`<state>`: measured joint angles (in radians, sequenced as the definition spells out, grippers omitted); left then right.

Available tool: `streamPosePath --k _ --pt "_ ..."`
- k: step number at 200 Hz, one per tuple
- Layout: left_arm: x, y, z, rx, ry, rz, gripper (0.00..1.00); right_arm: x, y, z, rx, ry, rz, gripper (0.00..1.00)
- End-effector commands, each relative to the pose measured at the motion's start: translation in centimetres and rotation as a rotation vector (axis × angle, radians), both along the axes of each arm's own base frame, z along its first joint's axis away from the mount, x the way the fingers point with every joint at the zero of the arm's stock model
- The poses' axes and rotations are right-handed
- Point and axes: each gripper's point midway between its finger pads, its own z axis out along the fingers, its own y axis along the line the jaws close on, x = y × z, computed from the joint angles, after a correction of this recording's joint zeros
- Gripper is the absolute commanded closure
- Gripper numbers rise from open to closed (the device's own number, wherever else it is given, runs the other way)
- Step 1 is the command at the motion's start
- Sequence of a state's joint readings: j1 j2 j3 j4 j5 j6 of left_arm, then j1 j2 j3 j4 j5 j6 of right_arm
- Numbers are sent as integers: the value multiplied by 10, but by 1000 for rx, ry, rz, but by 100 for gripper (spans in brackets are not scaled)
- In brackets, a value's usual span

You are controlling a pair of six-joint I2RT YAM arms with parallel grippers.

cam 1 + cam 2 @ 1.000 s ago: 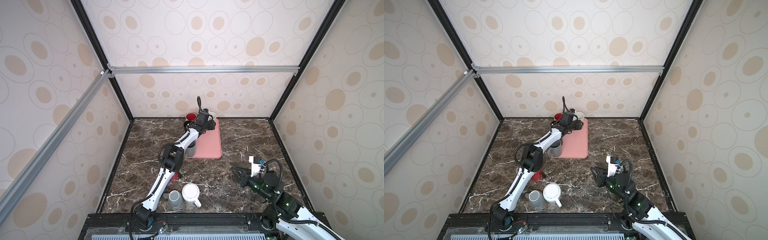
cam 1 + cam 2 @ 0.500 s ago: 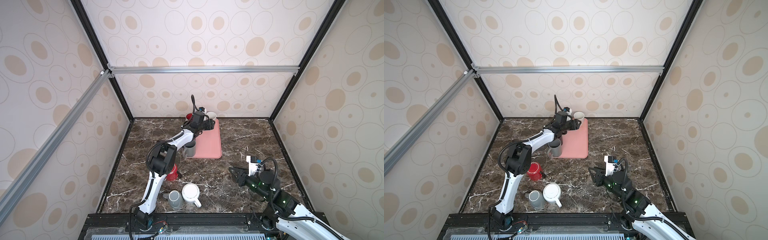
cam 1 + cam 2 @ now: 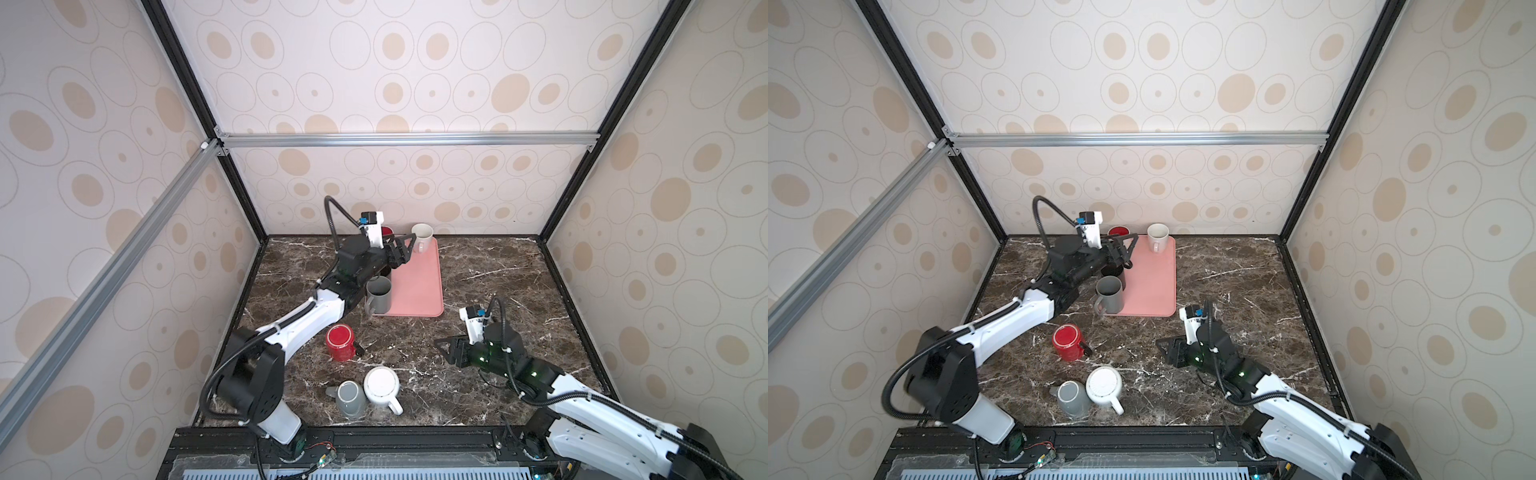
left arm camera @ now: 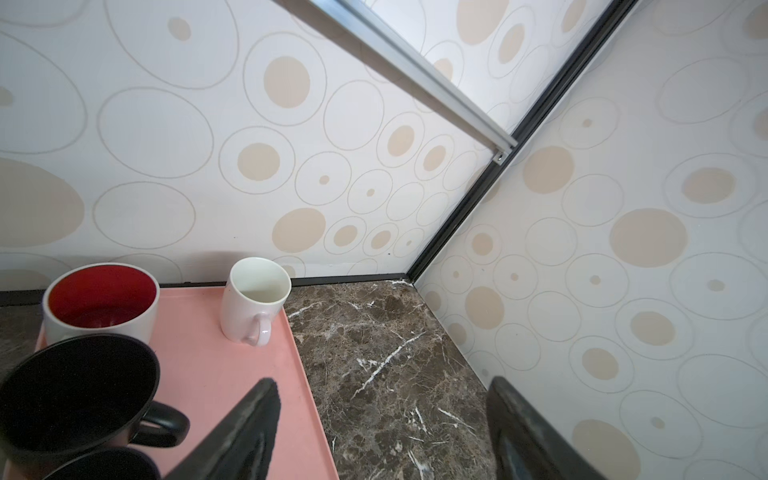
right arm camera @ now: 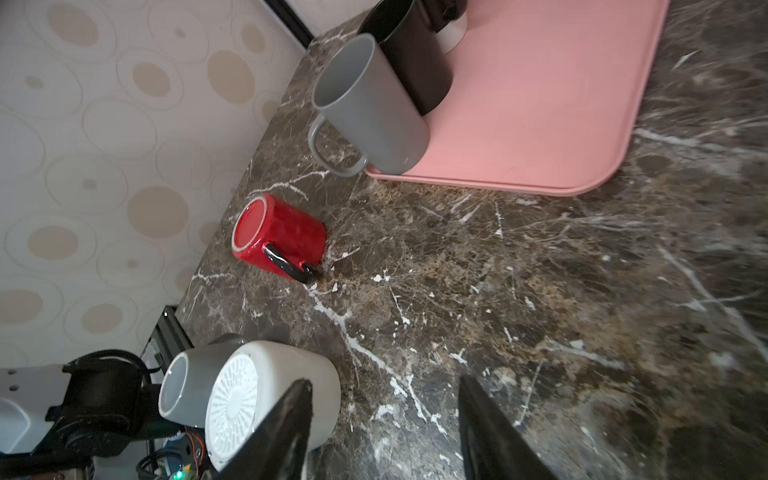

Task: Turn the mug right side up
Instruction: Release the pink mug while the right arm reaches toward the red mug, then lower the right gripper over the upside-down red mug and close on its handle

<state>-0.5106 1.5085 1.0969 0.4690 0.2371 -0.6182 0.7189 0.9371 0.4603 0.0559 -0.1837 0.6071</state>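
Red mug (image 3: 340,341) stands upside down on marble (image 3: 478,266); left jaws and right jaws spread, empty.

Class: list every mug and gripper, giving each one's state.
Glossy red mug, upside down
Large white ribbed-base mug, upside down
Small grey mug, upside down
Tall grey mug, upright
Black mug, upright
Plain white mug, upright
Red-lined white mug, upright
Left gripper, open, empty
Right gripper, open, empty
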Motion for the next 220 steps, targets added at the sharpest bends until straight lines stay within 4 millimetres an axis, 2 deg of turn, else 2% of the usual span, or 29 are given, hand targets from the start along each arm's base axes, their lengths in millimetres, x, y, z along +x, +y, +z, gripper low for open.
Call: streamPosePath --k 1,26,33,58,79,97,116,132,157,186,220 --pt "-30 21 7 -35 -37 19 17 -10 36 13 17 -40 180 38" --pt "-65 47 -10 -5 -19 53 8 -19 67 9 -56 -68 292 34" --pt "-73 54 -14 3 -14 66 1 -23 76 9 -77 -79 326 33" --pt "-97 84 -29 23 9 146 1 -37 101 2 -171 -111 422 26" --pt "-114 112 -30 24 7 242 1 -45 120 -2 -210 -138 484 23" --pt "-127 137 -34 33 9 336 1 -44 138 0 -231 -166 513 23" --pt "-139 155 -36 23 -11 392 1 -38 157 -2 -247 -181 513 23" --pt "-146 162 -39 13 -10 410 1 -30 172 -12 -256 -175 512 24" --pt "-149 167 -44 19 5 428 1 -21 195 -32 -298 -178 570 31" --pt "-152 175 -43 24 6 460 1 -7 207 -54 -370 -187 604 35" --pt "-158 186 -44 -4 1 503 1 1 217 -66 -362 -195 626 41"
